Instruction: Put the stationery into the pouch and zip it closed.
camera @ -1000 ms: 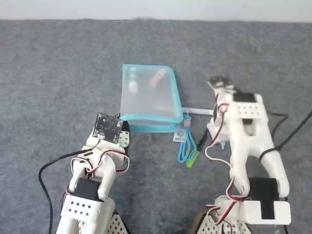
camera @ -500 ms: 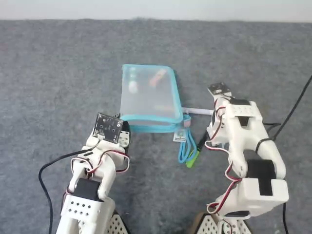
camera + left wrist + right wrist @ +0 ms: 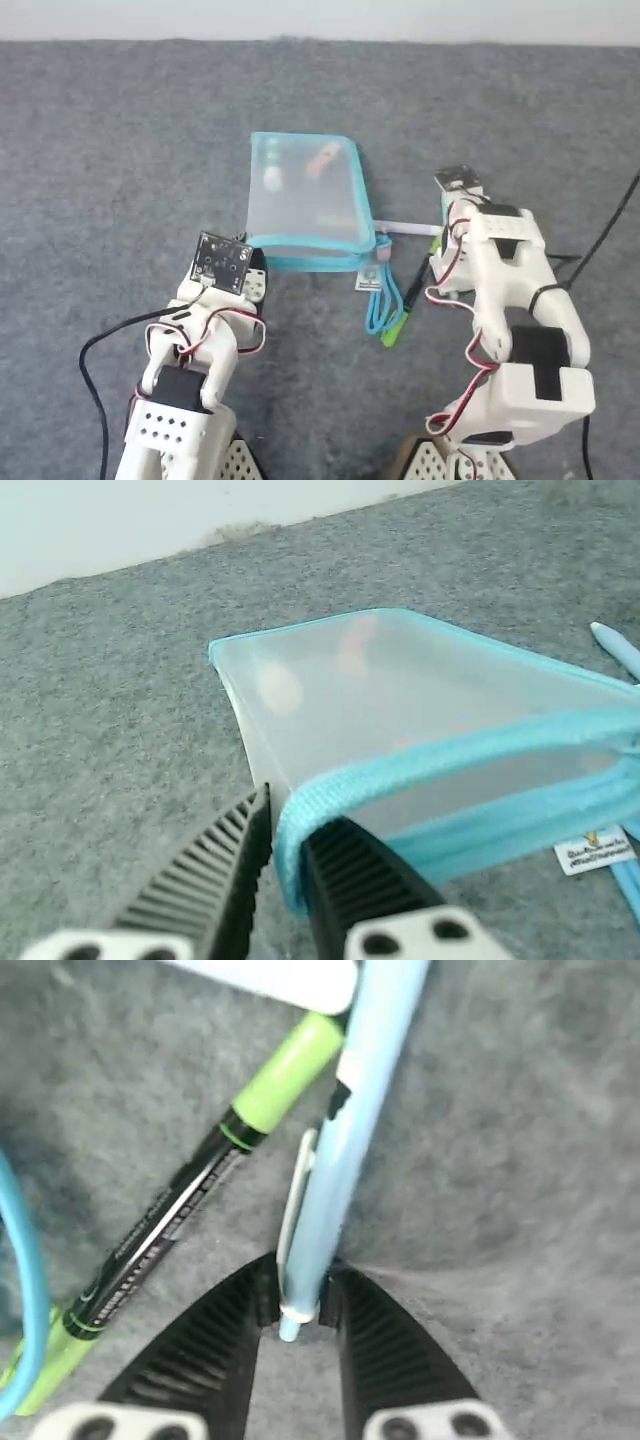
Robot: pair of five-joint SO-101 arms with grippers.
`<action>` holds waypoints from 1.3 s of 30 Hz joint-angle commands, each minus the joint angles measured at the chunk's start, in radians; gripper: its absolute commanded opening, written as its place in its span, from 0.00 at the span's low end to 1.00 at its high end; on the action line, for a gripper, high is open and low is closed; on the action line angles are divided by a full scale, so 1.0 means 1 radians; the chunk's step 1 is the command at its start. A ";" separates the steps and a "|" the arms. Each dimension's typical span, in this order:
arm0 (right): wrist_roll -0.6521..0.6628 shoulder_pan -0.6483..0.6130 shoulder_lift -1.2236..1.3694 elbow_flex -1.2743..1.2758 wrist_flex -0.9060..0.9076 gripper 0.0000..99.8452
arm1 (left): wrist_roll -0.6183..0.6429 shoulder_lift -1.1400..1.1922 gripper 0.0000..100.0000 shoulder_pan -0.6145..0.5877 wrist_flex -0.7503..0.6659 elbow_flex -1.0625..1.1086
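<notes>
The left fingers (image 3: 225, 865) pinch the pouch (image 3: 400, 700) by its blue zipper edge. The right fingers (image 3: 200, 1345) clamp a pale blue pen (image 3: 355, 1110) by its end, beside a green marker (image 3: 180, 1228). From above, the pouch lies on the grey counter (image 3: 120, 130).

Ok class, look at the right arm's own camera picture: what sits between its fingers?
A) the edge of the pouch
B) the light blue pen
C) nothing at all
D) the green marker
B: in the right wrist view the fingers sit on either side of the light blue pen's end, while the green marker lies beside them on the table.
</notes>
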 commanded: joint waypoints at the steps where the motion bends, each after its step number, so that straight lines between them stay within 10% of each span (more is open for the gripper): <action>1: 0.012 0.048 -0.077 -0.003 0.047 0.01 | -0.002 -0.002 0.01 -0.005 -0.014 -0.013; 16: 0.000 -0.094 -0.700 -0.264 0.607 0.01 | -0.002 -0.002 0.01 -0.005 -0.014 -0.013; 39: 0.021 -0.515 -0.998 -0.258 0.707 0.01 | -0.002 -0.002 0.01 -0.005 -0.017 -0.012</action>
